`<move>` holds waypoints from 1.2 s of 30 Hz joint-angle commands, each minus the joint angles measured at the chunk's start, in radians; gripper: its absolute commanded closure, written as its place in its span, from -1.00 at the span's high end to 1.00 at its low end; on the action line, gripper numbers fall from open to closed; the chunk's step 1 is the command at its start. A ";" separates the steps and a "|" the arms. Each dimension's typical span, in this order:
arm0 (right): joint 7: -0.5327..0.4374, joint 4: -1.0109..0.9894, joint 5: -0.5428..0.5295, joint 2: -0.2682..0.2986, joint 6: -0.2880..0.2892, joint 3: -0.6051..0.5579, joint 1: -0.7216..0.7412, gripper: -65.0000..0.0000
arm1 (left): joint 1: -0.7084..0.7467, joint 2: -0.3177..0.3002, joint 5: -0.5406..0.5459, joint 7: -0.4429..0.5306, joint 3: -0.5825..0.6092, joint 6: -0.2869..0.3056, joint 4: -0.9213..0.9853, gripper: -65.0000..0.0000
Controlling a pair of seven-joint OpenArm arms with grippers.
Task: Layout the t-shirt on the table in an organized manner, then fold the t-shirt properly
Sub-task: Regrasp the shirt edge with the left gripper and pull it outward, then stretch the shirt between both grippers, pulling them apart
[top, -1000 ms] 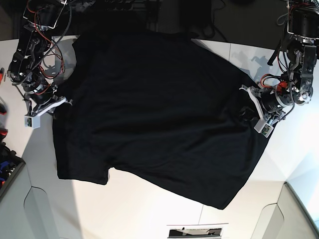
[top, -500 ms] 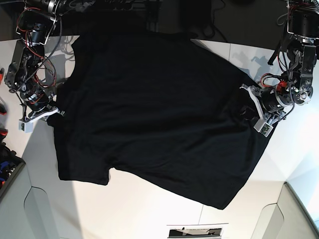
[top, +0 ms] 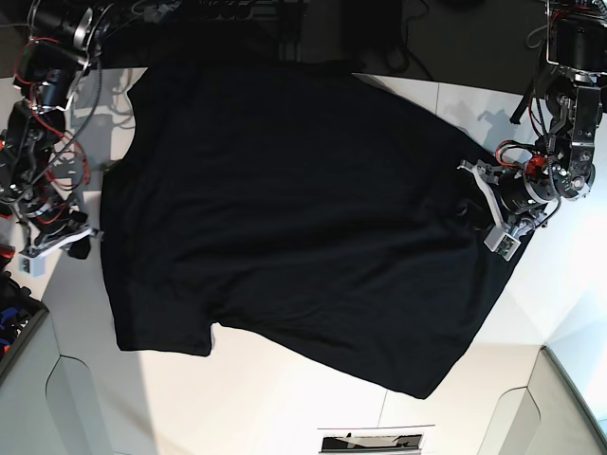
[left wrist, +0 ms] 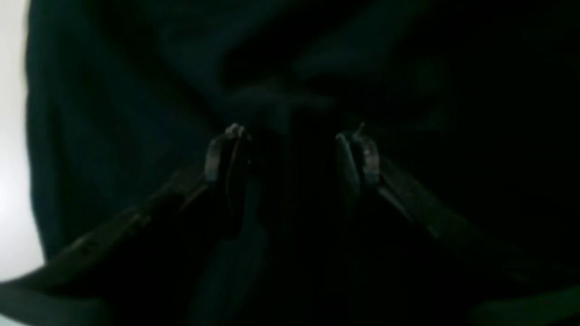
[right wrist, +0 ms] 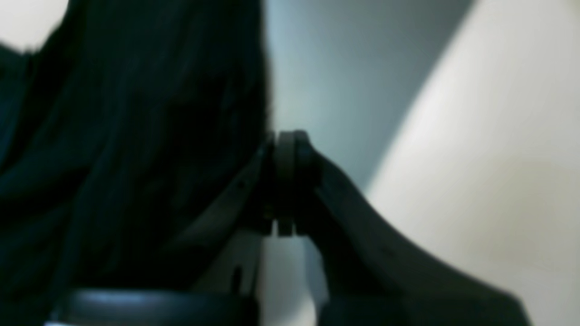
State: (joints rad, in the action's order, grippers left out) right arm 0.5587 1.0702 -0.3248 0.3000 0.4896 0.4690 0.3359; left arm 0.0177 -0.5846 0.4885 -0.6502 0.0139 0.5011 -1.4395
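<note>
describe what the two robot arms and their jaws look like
Both arms are black metal with exposed motors and loose red and black cables. The left arm and right arm each carry a white plastic bracket near the wrist. The left gripper has slim dark fingers with pale worn tips; the right gripper has dark curved fingers with rounded tips.

Background: dark, unlit strip along the far edge with black cables (top: 285, 19). Dark bin (top: 17, 327) of red and blue items, left edge. Pale grey floor (top: 569, 417) at lower corners. Bright overhead light.
</note>
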 commanded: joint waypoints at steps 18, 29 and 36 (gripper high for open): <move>0.177 0.254 -0.348 -0.006 0.065 0.008 -0.195 -1.00 | -0.032 -0.090 0.447 -0.203 -0.070 0.197 -0.040 0.03; 0.203 0.351 -0.393 -0.037 0.066 0.006 -0.245 -1.00 | 0.011 -0.178 0.398 -0.242 -0.081 0.197 -0.040 0.03; 0.261 0.351 -0.462 -0.066 0.092 0.006 -0.261 -1.00 | 0.016 -0.166 0.317 -0.092 -0.147 0.197 -0.029 0.03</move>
State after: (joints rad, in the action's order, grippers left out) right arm 0.8318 1.4033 -0.7643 0.2245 0.5667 0.4717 0.0681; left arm 0.0490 -0.7326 0.7830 -0.7551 -0.1246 0.6899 -1.4605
